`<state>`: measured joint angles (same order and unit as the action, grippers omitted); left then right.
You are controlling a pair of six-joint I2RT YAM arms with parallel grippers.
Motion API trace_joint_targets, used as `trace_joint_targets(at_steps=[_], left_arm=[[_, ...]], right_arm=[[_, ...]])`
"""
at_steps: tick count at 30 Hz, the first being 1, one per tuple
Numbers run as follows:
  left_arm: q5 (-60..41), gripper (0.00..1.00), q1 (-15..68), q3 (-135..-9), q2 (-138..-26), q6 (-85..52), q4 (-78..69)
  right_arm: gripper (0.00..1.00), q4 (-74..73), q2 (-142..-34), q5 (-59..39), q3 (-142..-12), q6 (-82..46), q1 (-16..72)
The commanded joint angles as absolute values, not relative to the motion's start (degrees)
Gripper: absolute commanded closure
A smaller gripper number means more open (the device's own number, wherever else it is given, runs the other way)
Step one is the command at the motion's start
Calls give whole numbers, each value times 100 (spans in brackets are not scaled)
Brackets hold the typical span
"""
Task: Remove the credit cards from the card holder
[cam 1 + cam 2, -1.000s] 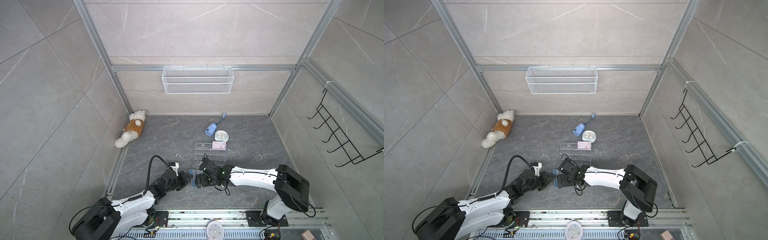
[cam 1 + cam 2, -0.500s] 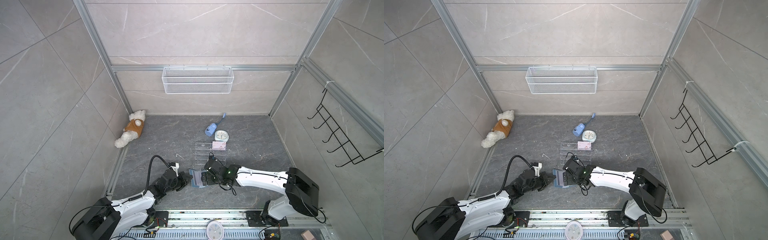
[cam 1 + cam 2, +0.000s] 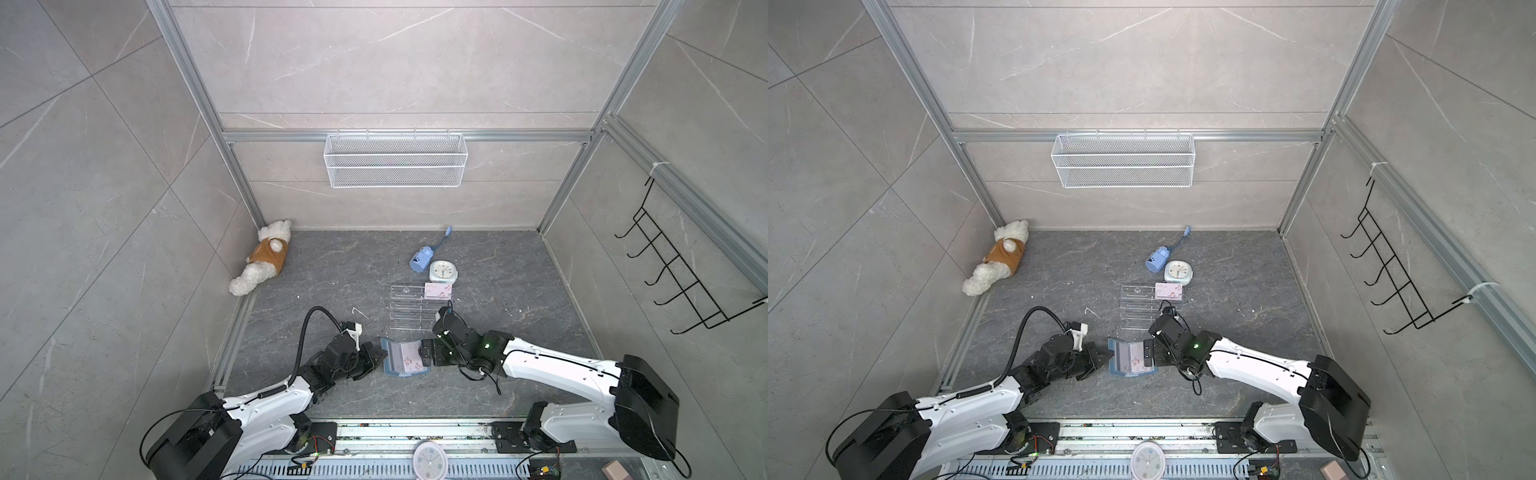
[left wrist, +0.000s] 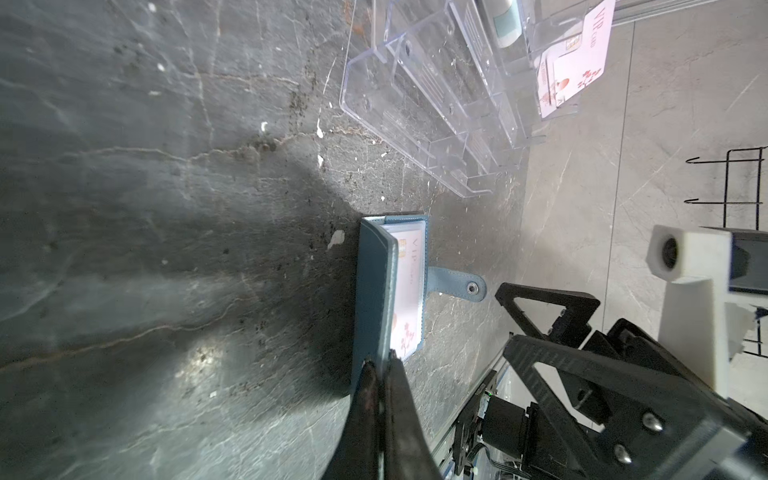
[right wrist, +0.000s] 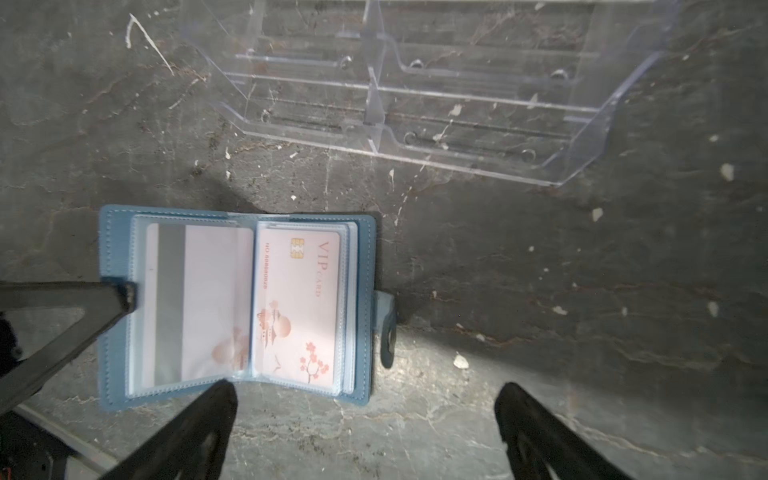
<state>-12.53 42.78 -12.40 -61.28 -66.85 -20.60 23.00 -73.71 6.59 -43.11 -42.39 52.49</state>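
Note:
The dusty-blue card holder (image 5: 116, 232) lies open on the dark floor, seen near the front in both top views (image 3: 388, 368) (image 3: 1115, 370). Its clear sleeves hold credit cards: one shows a dark stripe (image 5: 208, 299), another reads VIP with a chip (image 5: 299, 307). My left gripper (image 4: 380, 365) is shut on the holder's left cover edge (image 3: 376, 358). My right gripper (image 5: 365, 399) stands open just off the holder's right side (image 3: 427, 353), holding nothing. Its snap tab (image 4: 457, 286) sticks out on the floor.
A clear acrylic tiered rack (image 3: 409, 309) stands right behind the holder with one pink card (image 3: 438, 291) in its top tier. Farther back are a small clock (image 3: 442, 272), a blue object (image 3: 422, 258) and a plush toy (image 3: 266, 262). A wire basket (image 3: 395, 160) hangs on the back wall.
My right gripper has drawn back to the right, off the card holder, and opened a little wider. The holder's open pages now show. The left gripper has stayed shut on the cover.

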Motion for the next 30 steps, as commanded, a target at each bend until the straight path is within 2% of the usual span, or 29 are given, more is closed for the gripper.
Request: trace_joint_targets(at_steps=[1, 7, 8, 12, 15, 17, 21, 23, 26, 27, 30], left_arm=[[-1422, 100, 4289, -1466, -6243, -6325, -1827], [-1384, 100, 4271, -1576, -6354, -6205, -1633], [-1365, 95, 4269, -1602, -6339, -6177, -1565], [-1179, 65, 4267, -1754, -6116, -6114, -1020], [-931, 45, 4265, -1966, -5768, -6024, -327], [-605, 39, 4268, -2157, -5458, -5994, 318], [-99, 32, 4266, -2522, -4962, -6045, 1265], [-208, 30, 4271, -2668, -4928, -6013, 1279], [-501, 29, 4277, -2980, -5166, -5994, 1126], [-592, 25, 4297, -3112, -5287, -5987, 1093], [-832, 21, 4365, -3384, -5649, -5940, 901]], right_arm=[[0, 2478, -6994, 615, -4224, -3860, 5181], [1, 2152, -6548, 110, -4005, -3713, 5033], [3, 2102, -6530, 6, -3991, -3722, 5011], [12, 1894, -6529, -342, -3930, -3848, 4957], [26, 1740, -6541, -560, -3879, -3948, 4890], [37, 1611, -6568, -745, -3853, -3993, 4841], [54, 1365, -6683, -959, -3747, -4084, 4792], [58, 1200, -6764, -1068, -3673, -4152, 4760], [73, 945, -6968, -1298, -3592, -4217, 4690], [78, 887, -7041, -1347, -3586, -4224, 4670], [81, 717, -7254, -1432, -3558, -4245, 4638]])
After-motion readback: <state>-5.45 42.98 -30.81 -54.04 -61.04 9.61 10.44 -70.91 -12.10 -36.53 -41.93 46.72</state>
